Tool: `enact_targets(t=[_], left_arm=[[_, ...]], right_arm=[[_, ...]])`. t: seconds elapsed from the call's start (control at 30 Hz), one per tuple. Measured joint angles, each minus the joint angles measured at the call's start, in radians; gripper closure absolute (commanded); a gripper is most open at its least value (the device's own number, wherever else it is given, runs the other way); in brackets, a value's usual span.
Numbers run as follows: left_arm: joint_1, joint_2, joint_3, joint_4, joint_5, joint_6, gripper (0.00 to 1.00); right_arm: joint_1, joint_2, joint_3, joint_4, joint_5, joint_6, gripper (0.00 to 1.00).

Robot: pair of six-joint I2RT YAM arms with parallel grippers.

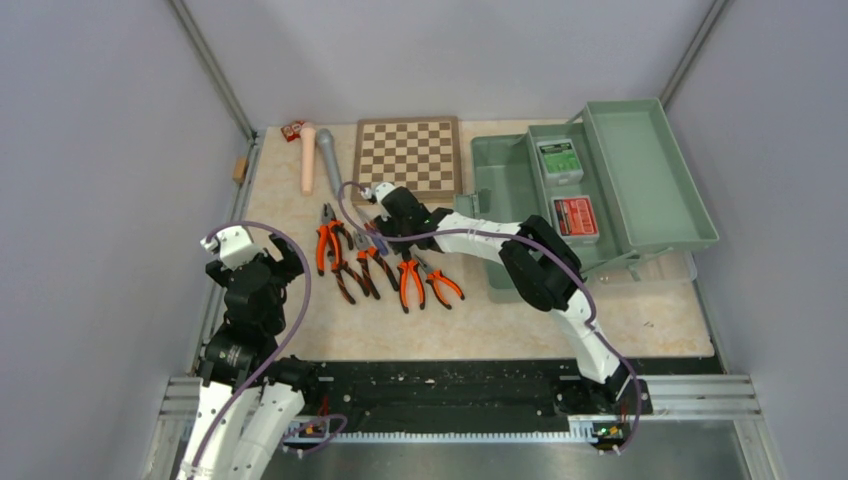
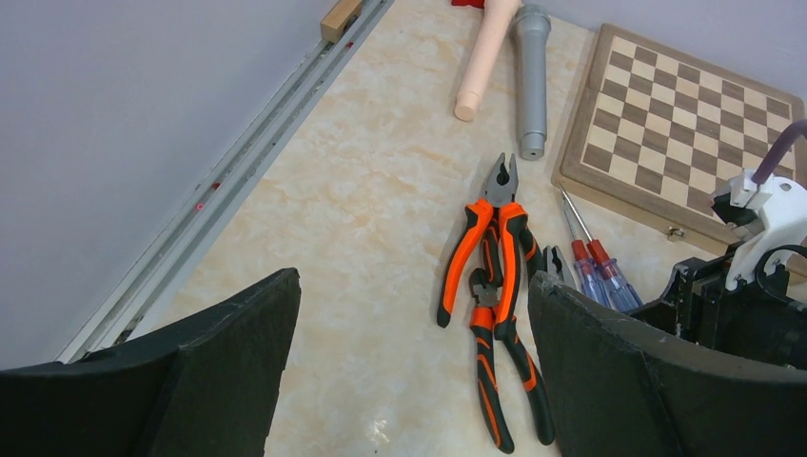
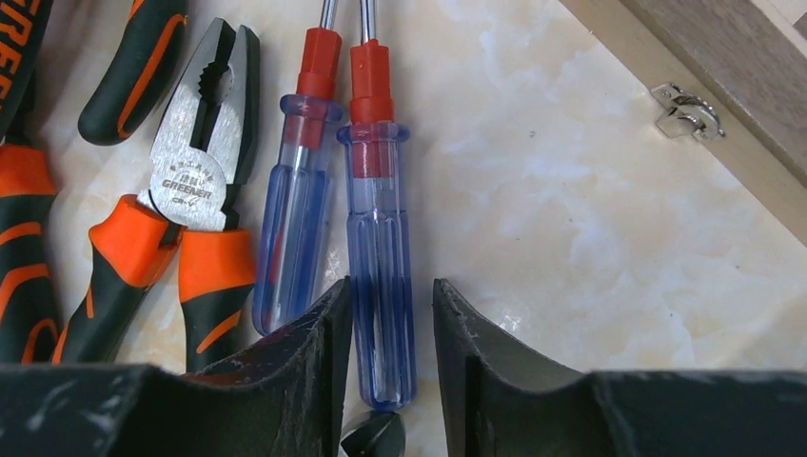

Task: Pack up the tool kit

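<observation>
Pale marbled worktop, walled at the left, back and right. At its back right, the sage-green toolbox, lying open with trays folded out. Brown chessboard flat at the back centre, just left of the toolbox. Right arm stretched leftward from its base across the worktop; left arm folded up near the left edge. Left pincer held above the worktop and spread wide, nothing between its fingers. Right pincer low over the screwdrivers, narrowed to a slim gap astride the blue handle of one of them, with a sliver of worktop between that handle and the right finger. Orange-handled pliers, several pairs, in a loose row in front of the chessboard, the right-hand pair close beside the toolbox, two left-hand pairs overlapping. Pink cylinder and grey cylinder side by side left of the chessboard. In the toolbox's middle tray, a green-labelled box toward the back and a red-labelled box nearer the arms. Both screwdrivers flat among the pliers, side by side, red collars above blue handles, shafts toward the chessboard.
</observation>
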Motion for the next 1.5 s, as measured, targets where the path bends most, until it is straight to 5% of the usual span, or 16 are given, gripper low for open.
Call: enact_targets(t=[0.1, 0.37, 0.6, 1.03, 1.5], left_arm=[[0.0, 0.0, 0.0, 0.0, 0.0, 0.0, 0.07], [0.0, 0.0, 0.0, 0.002, 0.0, 0.002, 0.07], [0.0, 0.0, 0.0, 0.001, 0.0, 0.002, 0.07], [0.0, -0.004, 0.0, 0.002, 0.0, 0.002, 0.07], [0.0, -0.014, -0.003, 0.002, 0.0, 0.001, 0.07]], right_arm=[[0.0, 0.002, 0.001, 0.002, 0.009, -0.011, 0.67], [0.006, -0.002, 0.006, -0.013, 0.039, -0.06, 1.0], [0.007, -0.121, -0.003, -0.078, 0.07, -0.127, 1.0], [-0.021, -0.673, -0.122, -0.164, 0.291, -0.263, 1.0], [-0.379, -1.001, -0.253, -0.337, 0.478, -0.339, 1.0]])
